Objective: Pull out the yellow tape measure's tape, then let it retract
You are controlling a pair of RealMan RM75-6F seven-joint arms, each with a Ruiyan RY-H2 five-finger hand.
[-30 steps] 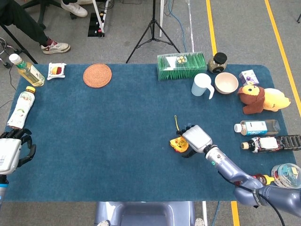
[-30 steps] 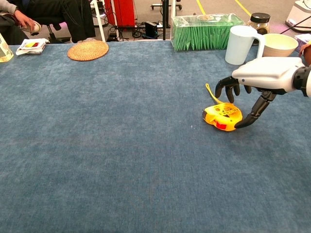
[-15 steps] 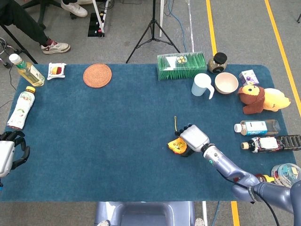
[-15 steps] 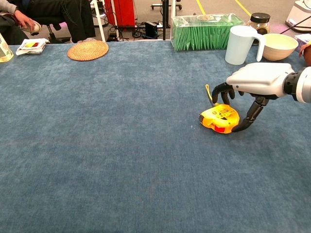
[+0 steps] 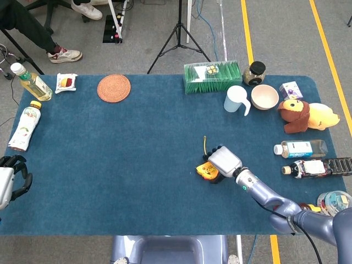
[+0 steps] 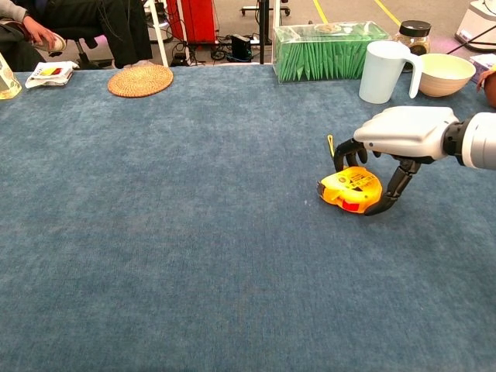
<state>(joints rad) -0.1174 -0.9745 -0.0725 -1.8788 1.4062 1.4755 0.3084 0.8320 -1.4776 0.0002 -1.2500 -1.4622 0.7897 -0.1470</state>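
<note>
A table (image 5: 137,165) covered in dark blue carpet-like cloth fills most of the head view, standing on a grey floor marked with yellow lines (image 5: 246,30). A black tripod (image 5: 179,33) stands behind the far edge, and a seated person's legs and shoes (image 5: 60,54) show at the far left corner.

The yellow tape measure (image 6: 351,188) lies flat on the cloth, right of centre, with its thin yellow strap (image 5: 205,144) trailing toward the far edge. The right hand (image 6: 403,136) is arched over it, dark fingers (image 6: 395,190) curled down around its near and far sides and touching the case; the case rests on the cloth. The left hand (image 5: 10,179) sits at the table's near left edge, holding nothing, fingers loosely curled and apart.

Along the far edge are a woven round mat (image 5: 114,88), a snack packet (image 5: 66,82), a clear box of green packets (image 5: 213,77), a white pitcher (image 6: 383,71), a cream bowl (image 6: 445,73) and a dark-lidded jar (image 5: 254,72). Two bottles (image 5: 26,104) are at the left side. At the right side sit a plush toy (image 5: 305,115) and more bottles (image 5: 308,158).
</note>
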